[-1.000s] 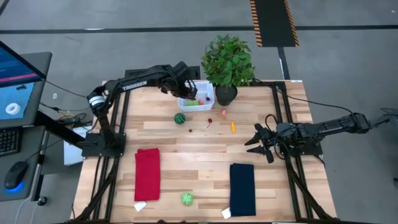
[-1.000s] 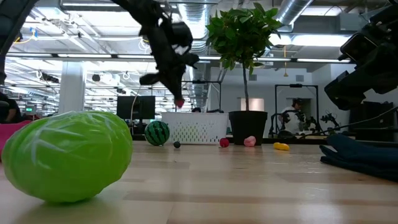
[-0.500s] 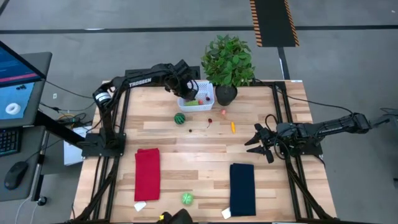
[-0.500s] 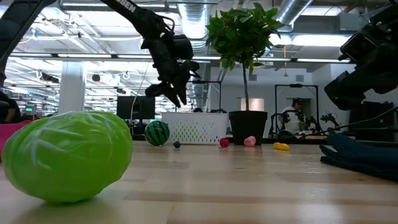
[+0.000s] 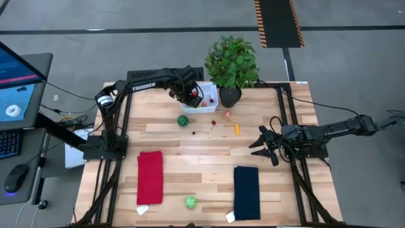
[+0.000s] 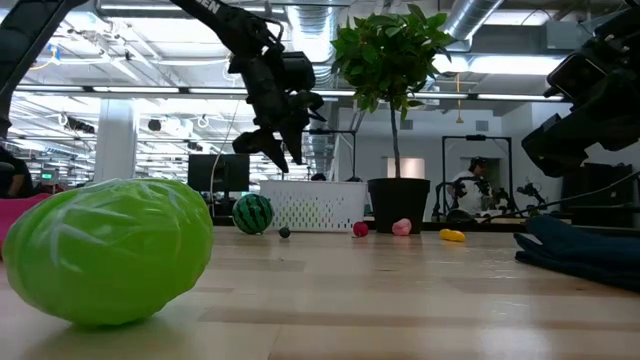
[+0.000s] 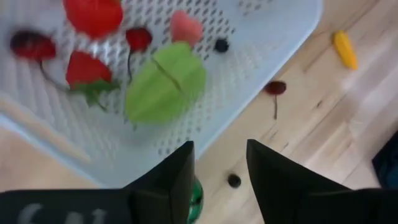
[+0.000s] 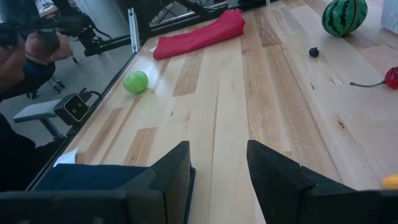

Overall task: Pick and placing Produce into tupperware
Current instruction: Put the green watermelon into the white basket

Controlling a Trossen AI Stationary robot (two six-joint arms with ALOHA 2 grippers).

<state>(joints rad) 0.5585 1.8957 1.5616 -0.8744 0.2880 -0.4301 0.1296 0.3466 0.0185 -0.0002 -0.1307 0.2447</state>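
Two dark fingers of the left gripper (image 7: 217,180) stand parted and empty above the white basket (image 5: 210,101), which sits at the table's (image 5: 190,171) far edge holding several produce pieces (image 7: 165,90). Right gripper (image 5: 258,144) waits open near the right edge.

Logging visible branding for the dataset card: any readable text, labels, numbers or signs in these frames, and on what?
"TROSSEN": white letters on the left arm's upper link.
Low view: white letters on the same arm, cut off at the frame's top, not readable.
Monitor screen: graphics only, no legible text.
Nothing else readable.
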